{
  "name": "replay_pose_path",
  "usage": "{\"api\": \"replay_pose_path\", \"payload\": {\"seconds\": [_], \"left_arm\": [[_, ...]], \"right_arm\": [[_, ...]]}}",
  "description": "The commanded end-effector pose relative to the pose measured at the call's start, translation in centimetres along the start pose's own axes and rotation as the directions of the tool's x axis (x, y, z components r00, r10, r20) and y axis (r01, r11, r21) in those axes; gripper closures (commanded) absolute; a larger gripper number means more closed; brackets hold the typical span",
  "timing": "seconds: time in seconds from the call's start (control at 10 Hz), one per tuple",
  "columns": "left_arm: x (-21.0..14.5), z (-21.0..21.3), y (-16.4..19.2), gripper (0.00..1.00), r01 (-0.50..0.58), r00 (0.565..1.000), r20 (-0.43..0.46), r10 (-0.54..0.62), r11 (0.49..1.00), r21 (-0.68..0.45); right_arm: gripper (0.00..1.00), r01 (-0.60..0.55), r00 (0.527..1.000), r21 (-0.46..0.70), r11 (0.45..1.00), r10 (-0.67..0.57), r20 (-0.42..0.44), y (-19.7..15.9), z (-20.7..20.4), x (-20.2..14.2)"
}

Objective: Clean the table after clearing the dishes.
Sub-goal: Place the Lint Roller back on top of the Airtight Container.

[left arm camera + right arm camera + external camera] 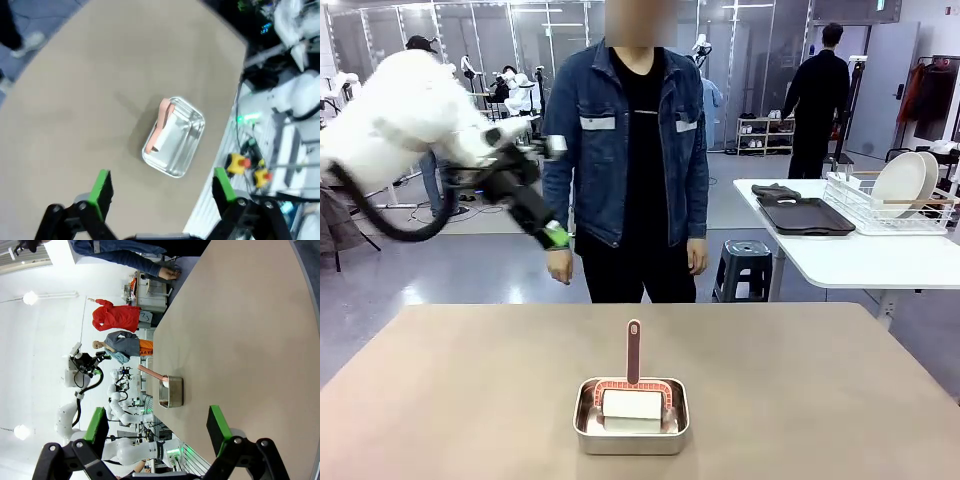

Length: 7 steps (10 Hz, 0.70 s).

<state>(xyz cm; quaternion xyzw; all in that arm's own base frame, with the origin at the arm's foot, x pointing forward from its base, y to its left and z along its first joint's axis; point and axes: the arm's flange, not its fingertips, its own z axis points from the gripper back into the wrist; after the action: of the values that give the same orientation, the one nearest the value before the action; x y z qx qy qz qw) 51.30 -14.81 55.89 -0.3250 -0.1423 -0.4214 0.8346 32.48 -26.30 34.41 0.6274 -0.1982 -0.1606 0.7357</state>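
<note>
Beige table (470, 390) bears a steel pan (631, 425); left tool (557, 236) open.

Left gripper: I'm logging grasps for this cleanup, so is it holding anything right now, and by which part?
Nothing is held. The left gripper hangs open away from the steel pan, with the pink-handled tool resting inside it, untouched.

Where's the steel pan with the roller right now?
In the front view, the steel pan sits on the table near its robot-side edge, about centre, pink-handled roller inside.
</note>
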Motion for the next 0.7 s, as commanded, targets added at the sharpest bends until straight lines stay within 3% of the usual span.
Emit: {"api": "replay_pose_path", "payload": {"seconds": [0.0, 0.2, 0.5, 0.6], "left_arm": [[-9.7, 2.8, 1.2, 0.0, -0.166, 0.967, 0.189, 0.173, 0.985, -0.052], [-20.1, 6.9, 5.6, 0.0, -0.328, 0.875, 0.295, 0.383, 0.919, -0.22], [-32.4, 10.4, 10.5, 0.0, -0.388, 0.745, 0.372, 0.554, 0.813, -0.434], [-35.1, 11.1, 11.1, 0.0, -0.413, 0.705, 0.393, 0.59, 0.793, -0.448]], "right_arm": [[0.0, -0.012, 1.0, 0.011, 1.0, 0.012, 0.001, 0.3, 0.0, 0.0], [0.0, -0.012, 1.0, 0.011, 1.0, 0.012, 0.001, 0.3, 0.0, 0.0], [0.0, -0.012, 1.0, 0.011, 1.0, 0.012, 0.001, 0.3, 0.0, 0.0], [0.0, -0.012, 1.0, 0.011, 1.0, 0.012, 0.001, 0.3, 0.0, 0.0]]}}
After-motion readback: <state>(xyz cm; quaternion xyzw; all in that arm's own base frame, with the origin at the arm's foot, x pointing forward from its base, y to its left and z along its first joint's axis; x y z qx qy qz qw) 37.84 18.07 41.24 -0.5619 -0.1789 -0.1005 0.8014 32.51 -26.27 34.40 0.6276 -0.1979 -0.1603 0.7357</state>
